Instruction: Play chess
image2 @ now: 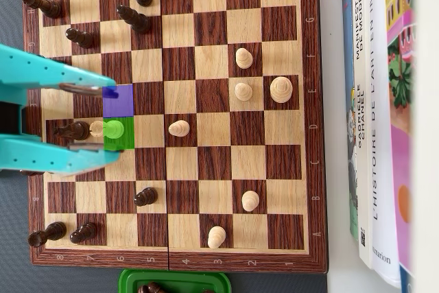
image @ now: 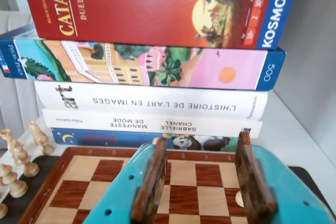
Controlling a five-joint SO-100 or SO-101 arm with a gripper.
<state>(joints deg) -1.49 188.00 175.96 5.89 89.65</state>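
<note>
Box (image: 157,9) reads "CATAN DUEL", "KOSMOS" (atop stacked books (image: 152,103)).

Board centre (image2: 206,101) open; book stack (image2: 374,121) walls right edge.

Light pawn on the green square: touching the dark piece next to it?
Cannot tell. In the overhead view the light pawn sits right against the dark piece with no clear gap, but the camera angle could hide one. The wrist view doesn't show them.
</note>
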